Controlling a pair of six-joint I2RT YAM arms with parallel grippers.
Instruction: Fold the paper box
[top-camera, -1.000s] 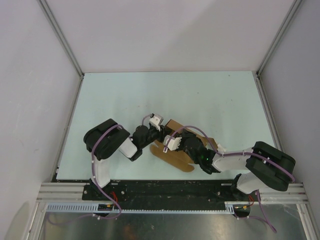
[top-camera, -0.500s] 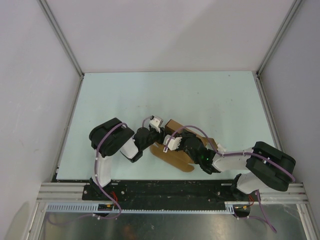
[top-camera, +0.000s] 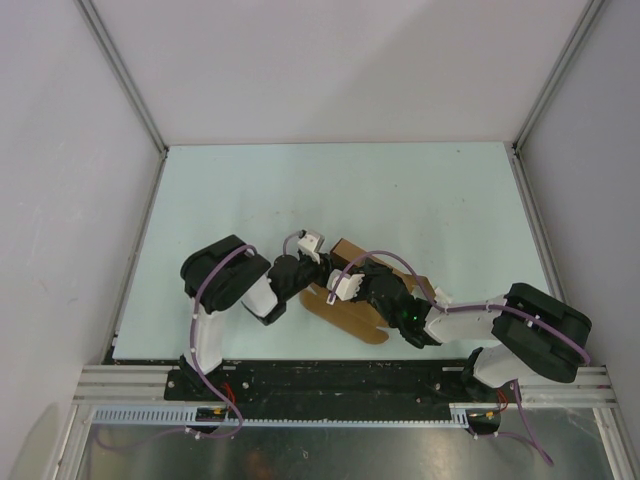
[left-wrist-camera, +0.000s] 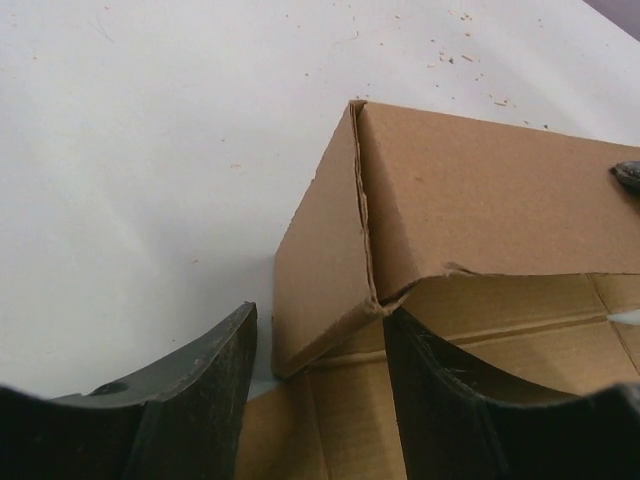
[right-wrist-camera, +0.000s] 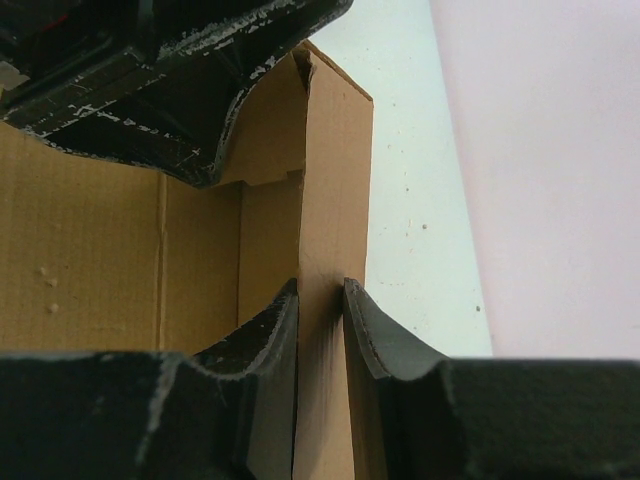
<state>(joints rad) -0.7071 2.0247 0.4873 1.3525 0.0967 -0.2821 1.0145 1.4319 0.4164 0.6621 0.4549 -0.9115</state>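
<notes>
— While the half-raised brown kraft cardboard box (top-camera: 350, 320) sits near the front of the pale green table (top-camera: 400, 190), between the two arms, what is holding it up?

— The right gripper (right-wrist-camera: 320, 290) alone, by the look of it. Its black fingers are pressed on either face of one upright wall panel. The left gripper (left-wrist-camera: 318, 322) straddles the box's near corner with its jaws spread, gripping nothing.

— So what could go wrong?

— That corner seam gapes, and the edge beside it looks ragged. With nothing clamping it, the side wall could spring outward and fall flat. If the left fingers close or push there, they could crush the crease or tear it.

— And on the right?

— It is a thin pinch on a single panel. Any tug could slip the card free, or drag the light box across the table.
</notes>
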